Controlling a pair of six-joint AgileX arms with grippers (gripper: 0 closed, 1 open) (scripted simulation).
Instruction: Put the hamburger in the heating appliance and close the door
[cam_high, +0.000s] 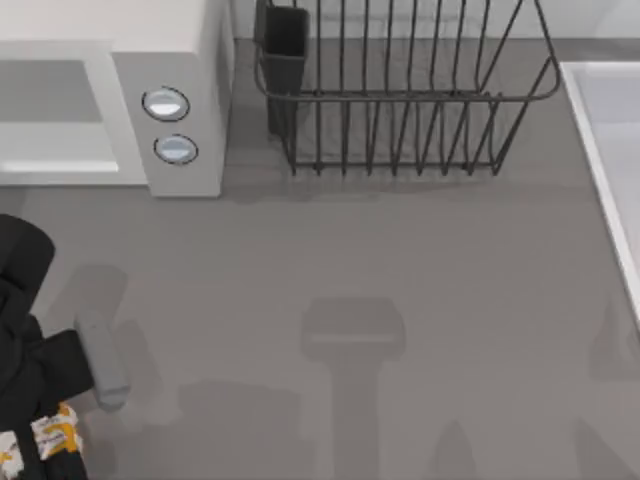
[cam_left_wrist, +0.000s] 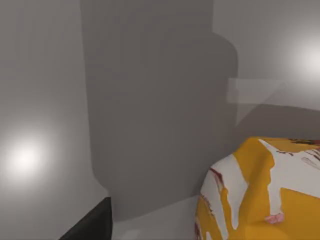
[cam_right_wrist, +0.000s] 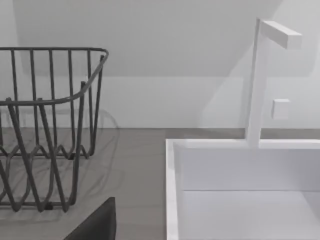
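The hamburger (cam_high: 55, 433) lies at the table's front left corner, white with orange-yellow patches, partly under my black left arm. My left gripper (cam_high: 32, 447) hangs over it and stands open. In the left wrist view the hamburger (cam_left_wrist: 260, 195) is close, with a clear gap between it and one dark finger (cam_left_wrist: 90, 225). The heating appliance (cam_high: 180, 60) is a white microwave at the back left with two round knobs (cam_high: 165, 103). Its grey cavity (cam_high: 50, 90) is open and the door is out of view. One dark finger (cam_right_wrist: 95, 222) of my parked right gripper points towards the back right.
A black wire dish rack (cam_high: 400, 110) stands at the back middle, holding a dark cup (cam_high: 285, 50) at its left end. A white sink (cam_high: 610, 150) with a white faucet (cam_right_wrist: 260, 85) runs along the right edge. Bare grey table (cam_high: 350, 260) lies between hamburger and microwave.
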